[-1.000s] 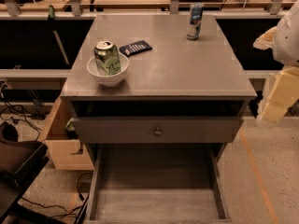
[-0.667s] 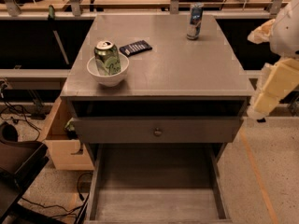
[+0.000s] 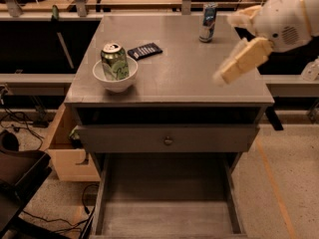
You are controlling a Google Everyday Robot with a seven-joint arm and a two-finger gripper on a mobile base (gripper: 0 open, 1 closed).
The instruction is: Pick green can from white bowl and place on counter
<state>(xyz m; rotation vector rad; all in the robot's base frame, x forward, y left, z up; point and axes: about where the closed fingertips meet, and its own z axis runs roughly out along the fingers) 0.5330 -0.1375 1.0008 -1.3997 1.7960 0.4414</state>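
Note:
The green can (image 3: 114, 61) stands upright inside the white bowl (image 3: 115, 78) at the front left of the counter (image 3: 184, 73). Its silver top with pull tab shows. My gripper (image 3: 225, 75) is at the end of the white arm coming in from the upper right. It hangs over the counter's right side, well to the right of the bowl and can, and touches neither.
A tall slim silver-and-blue can (image 3: 207, 22) stands at the counter's back. A dark remote-like object (image 3: 144, 51) lies just behind the bowl. Below the top, a knobbed drawer (image 3: 168, 140) is shut and the bottom drawer (image 3: 167, 203) is pulled out.
My arm and gripper have moved left and up, from beside the cabinet's right edge to over the counter's right side. The can, the bowl and the other objects have not moved.

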